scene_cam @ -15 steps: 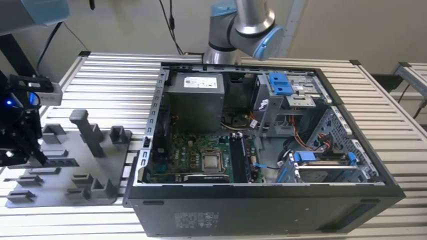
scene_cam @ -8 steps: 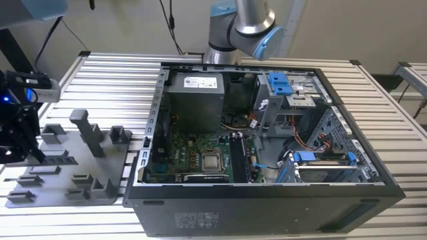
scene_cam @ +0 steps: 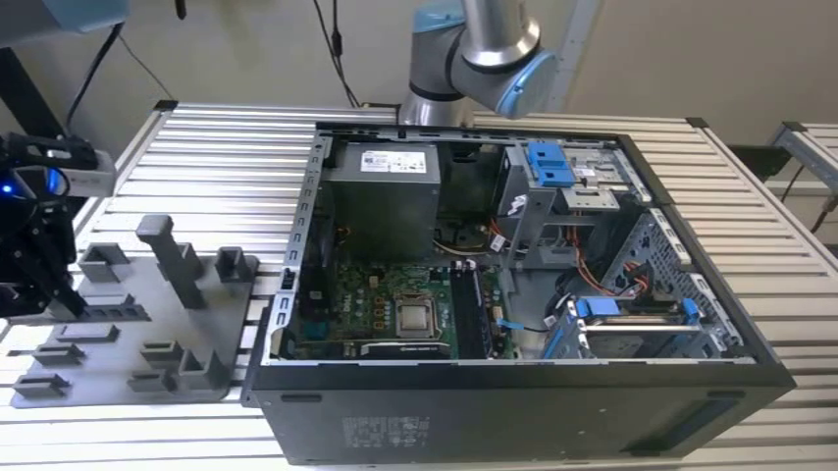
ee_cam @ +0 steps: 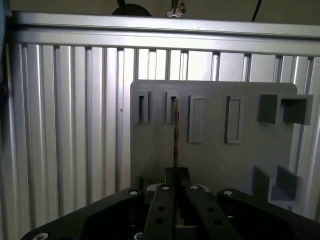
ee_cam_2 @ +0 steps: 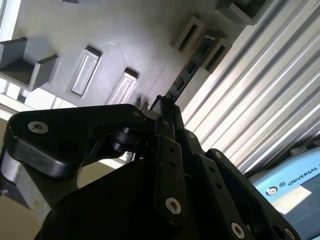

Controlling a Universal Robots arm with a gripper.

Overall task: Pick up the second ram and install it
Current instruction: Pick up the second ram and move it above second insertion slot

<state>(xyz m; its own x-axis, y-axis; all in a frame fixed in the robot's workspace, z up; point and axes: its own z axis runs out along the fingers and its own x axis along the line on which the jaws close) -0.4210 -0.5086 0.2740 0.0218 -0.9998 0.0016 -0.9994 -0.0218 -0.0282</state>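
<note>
The second ram (ee_cam: 176, 135) shows edge-on as a thin dark strip held above the grey fixture plate (ee_cam: 215, 160), its far end clear of the plate's slots. In the second wrist view the ram (ee_cam_2: 192, 65) runs away from my fingertips towards a slot. My gripper (ee_cam: 176, 175) is shut on the near end of the strip, the two black fingers pressed together around it. In the exterior view the gripper (scene_cam: 66, 299) hangs low over the fixture plate (scene_cam: 196, 329) at that view's left, with the ram (scene_cam: 116, 312) right beside it.
An open black computer case (scene_cam: 524, 402) lies at the centre and right of the exterior view, with its green motherboard (scene_cam: 380, 304), blue drive latches (scene_cam: 550, 165) and the arm's base joint (scene_cam: 478, 49) behind. Upright posts (scene_cam: 171, 257) rise from the fixture. The table is ribbed aluminium (scene_cam: 223, 157).
</note>
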